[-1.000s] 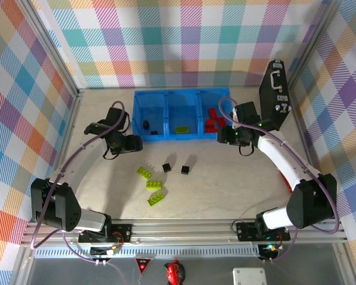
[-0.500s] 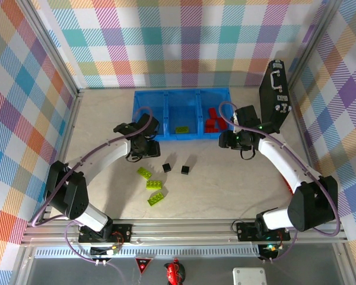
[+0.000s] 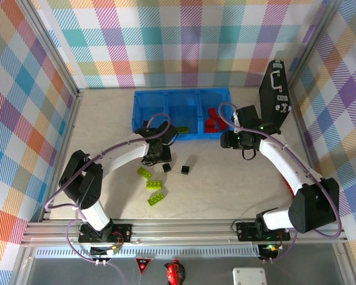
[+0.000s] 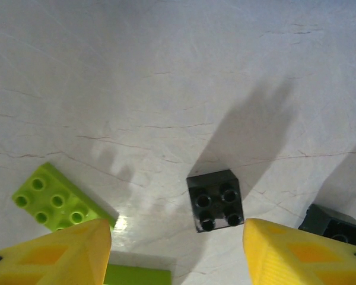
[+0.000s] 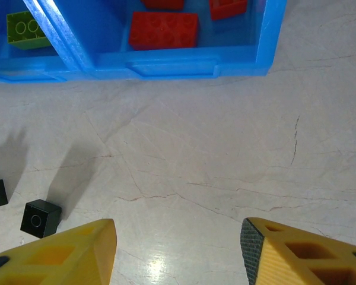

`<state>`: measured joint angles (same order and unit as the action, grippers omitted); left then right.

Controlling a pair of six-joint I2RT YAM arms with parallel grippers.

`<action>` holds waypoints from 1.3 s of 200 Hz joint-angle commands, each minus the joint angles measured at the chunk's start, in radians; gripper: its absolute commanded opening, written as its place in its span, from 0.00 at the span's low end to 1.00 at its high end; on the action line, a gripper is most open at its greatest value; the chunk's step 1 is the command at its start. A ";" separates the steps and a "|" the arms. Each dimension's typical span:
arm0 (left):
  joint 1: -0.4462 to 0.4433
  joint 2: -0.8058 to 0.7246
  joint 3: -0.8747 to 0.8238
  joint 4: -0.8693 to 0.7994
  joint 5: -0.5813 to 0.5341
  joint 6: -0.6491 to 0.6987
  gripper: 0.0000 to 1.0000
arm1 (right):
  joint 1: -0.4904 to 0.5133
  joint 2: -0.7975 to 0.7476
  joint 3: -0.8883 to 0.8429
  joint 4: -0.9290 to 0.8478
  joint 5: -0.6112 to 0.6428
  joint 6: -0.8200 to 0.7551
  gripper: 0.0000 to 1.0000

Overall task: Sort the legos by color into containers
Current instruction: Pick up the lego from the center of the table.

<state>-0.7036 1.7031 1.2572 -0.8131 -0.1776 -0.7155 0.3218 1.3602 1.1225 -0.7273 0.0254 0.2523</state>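
Three lime-green bricks (image 3: 155,184) lie loose on the table (image 3: 237,190), left of centre in the top view, in a ragged line running down the frame. Just above them the left gripper (image 3: 158,157) hangs over the tabletop. In its wrist view the yellow fingers (image 4: 59,255) sit at the two bottom corners with a wide gap between them, so the jaws are part open and hold nothing. A black cube (image 4: 216,200) rests on the table just ahead of that gap, nearer the right-hand finger. A second black cube (image 3: 185,170) lies a little to its right.

The blue tray (image 3: 184,95) stands at the upper centre. One lime-green brick (image 3: 182,129) is in its middle compartment and several red bricks (image 3: 212,122) are in its right one. The left compartment is partly hidden behind the arm.

The right gripper (image 3: 230,140) hovers just below the tray's right corner. In its wrist view the jaws are part open over bare table and grip nothing. A black briefcase (image 3: 275,95) stands at the upper right.
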 commanded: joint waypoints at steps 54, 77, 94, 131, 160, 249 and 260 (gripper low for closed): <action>-0.051 0.115 0.062 -0.008 -0.007 -0.100 0.60 | -0.009 -0.086 -0.012 -0.016 -0.018 -0.021 0.59; -0.054 0.143 0.062 -0.006 -0.006 -0.109 0.57 | -0.014 -0.100 -0.019 -0.011 -0.027 -0.019 0.59; -0.053 0.158 0.052 0.010 0.003 -0.114 0.55 | -0.018 -0.103 -0.020 -0.008 -0.037 -0.020 0.59; -0.053 0.189 0.029 0.057 0.038 -0.113 0.49 | -0.024 -0.105 -0.023 -0.002 -0.076 -0.018 0.60; -0.054 0.204 0.027 0.063 0.032 -0.109 0.45 | -0.026 -0.102 -0.028 0.002 -0.096 -0.014 0.59; -0.054 0.232 0.025 0.068 0.048 -0.095 0.38 | -0.027 -0.114 -0.041 0.012 -0.109 -0.016 0.59; -0.054 0.236 0.029 0.068 0.051 -0.092 0.37 | -0.027 -0.116 -0.041 0.011 -0.105 -0.016 0.59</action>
<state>-0.7506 1.9076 1.2816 -0.7479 -0.1467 -0.8154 0.3004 1.2705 1.0916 -0.7254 -0.0658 0.2462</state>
